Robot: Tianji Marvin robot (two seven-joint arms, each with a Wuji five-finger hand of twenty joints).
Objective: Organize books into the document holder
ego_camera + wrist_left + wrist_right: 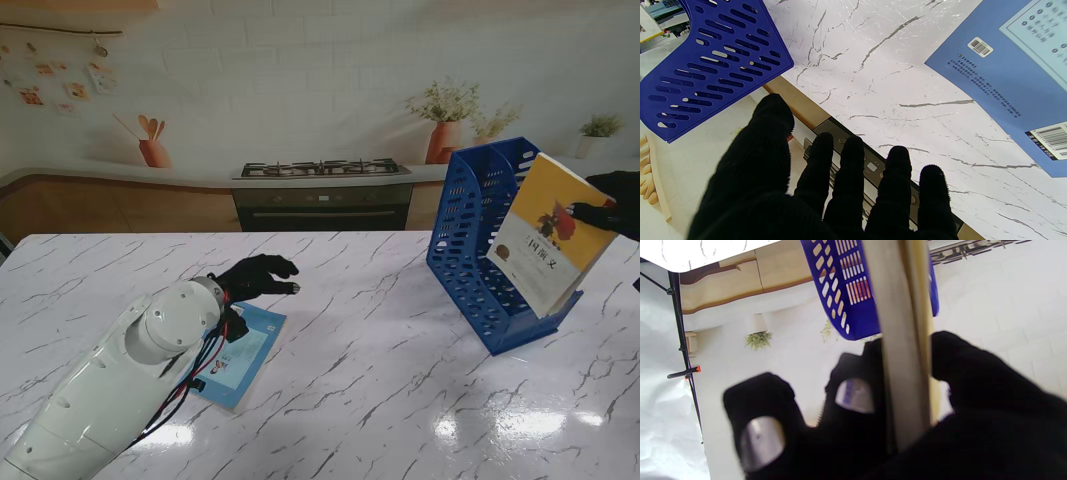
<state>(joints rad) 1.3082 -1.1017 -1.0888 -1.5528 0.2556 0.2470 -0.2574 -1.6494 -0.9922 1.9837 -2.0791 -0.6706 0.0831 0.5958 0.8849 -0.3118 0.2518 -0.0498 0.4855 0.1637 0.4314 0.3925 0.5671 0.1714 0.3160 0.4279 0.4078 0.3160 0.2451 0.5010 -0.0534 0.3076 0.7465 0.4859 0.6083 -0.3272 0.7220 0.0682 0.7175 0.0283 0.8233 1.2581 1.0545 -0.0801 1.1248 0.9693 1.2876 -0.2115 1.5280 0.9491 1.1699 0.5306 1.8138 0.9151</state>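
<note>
Two books: my right hand (612,212) is clamped on the yellow book (553,233), tilted at the open side of the blue document holder (478,240) near the worktop's (380,380) right edge; my left hand (258,276), fingers spread and holding nothing, hovers beside the blue book (243,355).

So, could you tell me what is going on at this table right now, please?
The robot is filing books into the blue document holder. Its right hand grips a yellow book and holds it tilted at the holder's open side, not yet fully seated inside. The left hand hovers open over the marble table, next to a blue book lying flat, which it is not holding.
</note>
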